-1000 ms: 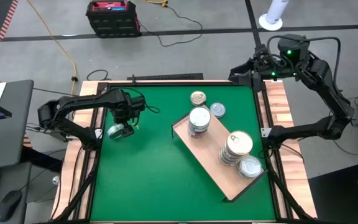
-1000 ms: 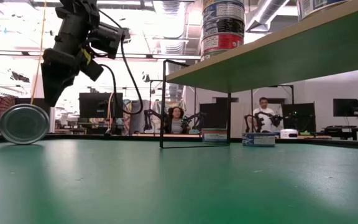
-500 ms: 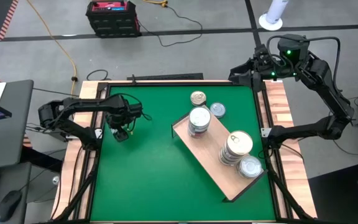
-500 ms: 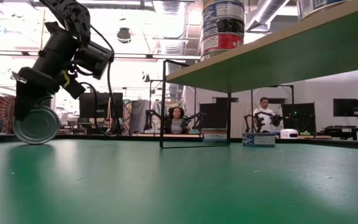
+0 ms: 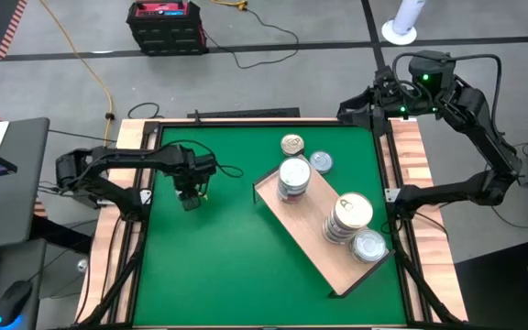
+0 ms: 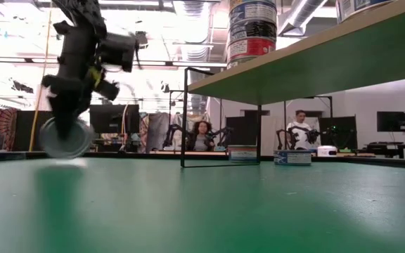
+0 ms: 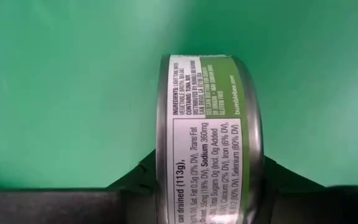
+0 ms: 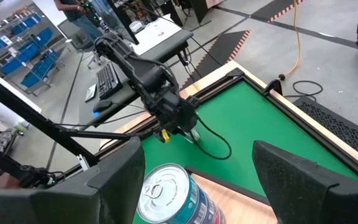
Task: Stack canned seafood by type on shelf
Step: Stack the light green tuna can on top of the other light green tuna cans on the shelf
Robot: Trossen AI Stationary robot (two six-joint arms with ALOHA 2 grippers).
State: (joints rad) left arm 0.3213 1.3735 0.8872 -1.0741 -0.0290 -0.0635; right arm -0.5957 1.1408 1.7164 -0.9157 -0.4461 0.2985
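One tin [image 7: 207, 140] on its edge, pinched between the left gripper's [image 5: 189, 196] fingers, just above the mat; label reads "Sodium 360mg" and "bumblebee.com". Off to that claw's side: shelf [image 5: 314, 252] holding two stacks plus a single, two loose tins beside it. Right gripper [image 5: 360, 107] wide open, parked by the table's far edge.

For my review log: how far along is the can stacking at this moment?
Done so far: two stacks and a single can stand on the shelf. In hand: the left gripper is closed on a green-labelled can held on edge. Left: that can and two loose cans behind the shelf. The right gripper waits, open.
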